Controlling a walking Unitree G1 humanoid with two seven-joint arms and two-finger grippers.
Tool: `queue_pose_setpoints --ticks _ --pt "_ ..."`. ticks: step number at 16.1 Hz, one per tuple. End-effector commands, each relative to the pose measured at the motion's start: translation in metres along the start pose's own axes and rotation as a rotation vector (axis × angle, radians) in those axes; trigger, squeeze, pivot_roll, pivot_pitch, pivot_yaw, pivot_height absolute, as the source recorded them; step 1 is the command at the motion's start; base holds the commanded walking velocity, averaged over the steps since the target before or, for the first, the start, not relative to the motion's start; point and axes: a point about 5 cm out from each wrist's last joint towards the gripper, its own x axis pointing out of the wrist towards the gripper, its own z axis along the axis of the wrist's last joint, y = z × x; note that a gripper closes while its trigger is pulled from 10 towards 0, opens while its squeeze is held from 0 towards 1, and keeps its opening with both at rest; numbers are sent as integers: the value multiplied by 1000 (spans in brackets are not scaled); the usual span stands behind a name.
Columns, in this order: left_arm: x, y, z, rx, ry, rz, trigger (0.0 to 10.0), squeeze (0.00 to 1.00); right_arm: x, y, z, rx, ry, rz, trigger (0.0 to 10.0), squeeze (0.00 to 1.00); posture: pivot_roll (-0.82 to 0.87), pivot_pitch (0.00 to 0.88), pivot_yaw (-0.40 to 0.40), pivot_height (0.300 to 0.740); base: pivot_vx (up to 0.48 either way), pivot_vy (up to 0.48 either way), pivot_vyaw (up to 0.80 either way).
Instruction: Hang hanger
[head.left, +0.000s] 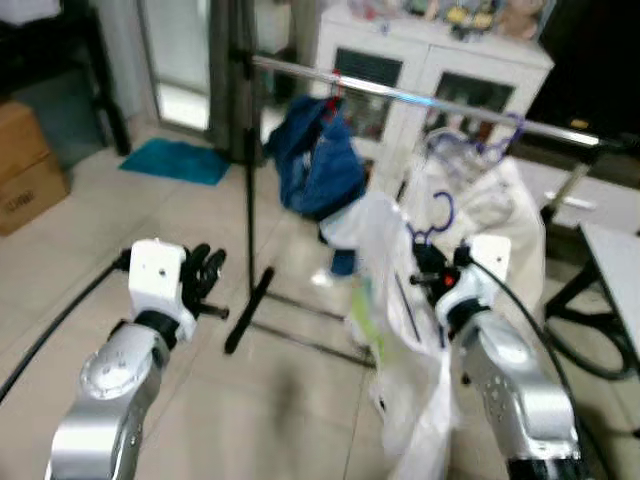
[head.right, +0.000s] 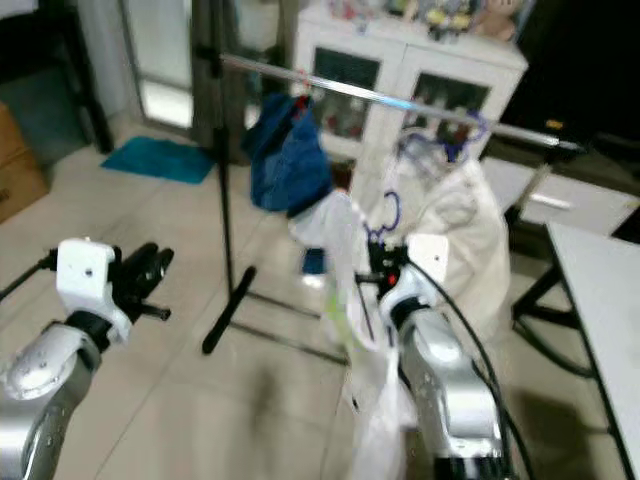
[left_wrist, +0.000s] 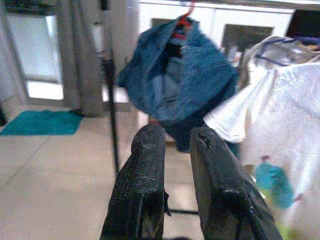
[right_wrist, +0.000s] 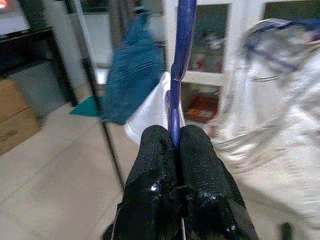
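My right gripper (head.left: 432, 272) is shut on a purple hanger (right_wrist: 179, 70) whose hook (head.left: 441, 212) curls up above the fingers. A white T-shirt (head.left: 385, 270) with a green and blue print hangs from that hanger, draping down past my right arm. The metal rail (head.left: 420, 98) of the clothes rack runs above and beyond it. On the rail hang a blue denim garment (head.left: 315, 160) on a red hanger and a white garment (head.left: 495, 200) on a purple hanger. My left gripper (head.left: 208, 272) is held out low at the left, fingers slightly apart and holding nothing.
The rack's black upright pole (head.left: 247, 170) and foot bar (head.left: 248, 310) stand between my arms. A white cabinet (head.left: 430, 70) is behind the rail. Cardboard boxes (head.left: 28, 165) sit at far left, a teal mat (head.left: 175, 160) by the door, and a table edge (head.left: 615, 270) at right.
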Motion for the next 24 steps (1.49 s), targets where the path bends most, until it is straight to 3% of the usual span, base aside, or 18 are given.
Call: queue_pose_setpoints --ticks 1,6,9,12,17,20,24 --pt "4 -9 3 -4 -10 -28 10000 0 -1 -10 10 -26 -33 -31 10000 0 83 0 -93 740 420 0 0" --pt "3 -9 3 -2 -10 -27 10000 0 1 -12 12 -67 -30 -29 10000 0 83 0 -96 740 421 0 0" --pt "4 -10 3 6 -6 -40 10000 0 0 -32 9 -166 66 -60 10000 0 83 0 -93 740 420 0 0" --pt "4 -10 2 9 -1 -48 10000 0 0 -40 13 -202 85 -52 10000 0 81 0 -92 740 421 0 0" --pt "5 -13 2 18 3 -66 10000 0 7 -28 27 -224 78 31 10000 0 80 0 -98 740 422 0 0" --pt "3 -14 3 28 3 -88 10000 0 15 -23 41 -220 33 -16 10000 0 84 0 -105 740 424 0 0" --pt "3 -21 5 57 2 -150 10000 0 20 -28 55 -221 -41 -62 10000 0 87 0 -114 740 422 0 0"
